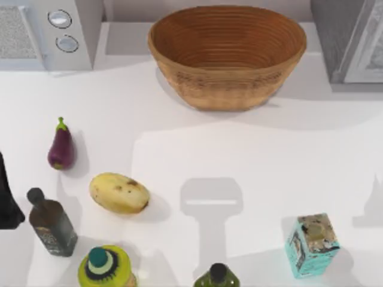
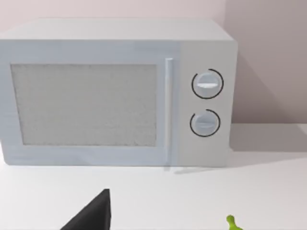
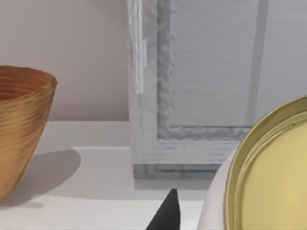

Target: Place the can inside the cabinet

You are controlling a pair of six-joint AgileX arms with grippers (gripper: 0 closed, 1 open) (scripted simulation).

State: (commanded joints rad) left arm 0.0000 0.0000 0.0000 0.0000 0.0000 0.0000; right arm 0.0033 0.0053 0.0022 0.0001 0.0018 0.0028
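The can (image 3: 268, 177) sits very close in the right wrist view, its dull gold top and white side just beside a dark fingertip (image 3: 167, 212) of my right gripper, which looks shut on it. Straight ahead of it stands the cabinet (image 3: 211, 86), grey with a pale framed door panel, the door shut. The cabinet (image 1: 350, 39) is at the table's back right corner in the top view. My left arm (image 1: 7, 197) is parked at the left edge, with one dark fingertip (image 2: 93, 213) facing the microwave.
A wicker basket (image 1: 227, 54) stands at the back middle and a white microwave (image 1: 48, 33) at the back left. An eggplant (image 1: 61, 148), a potato (image 1: 118, 192), a dark bottle (image 1: 51, 224), a yellow-green bottle (image 1: 105, 266), a green bottle (image 1: 216, 276) and a teal carton (image 1: 311, 244) lie toward the front.
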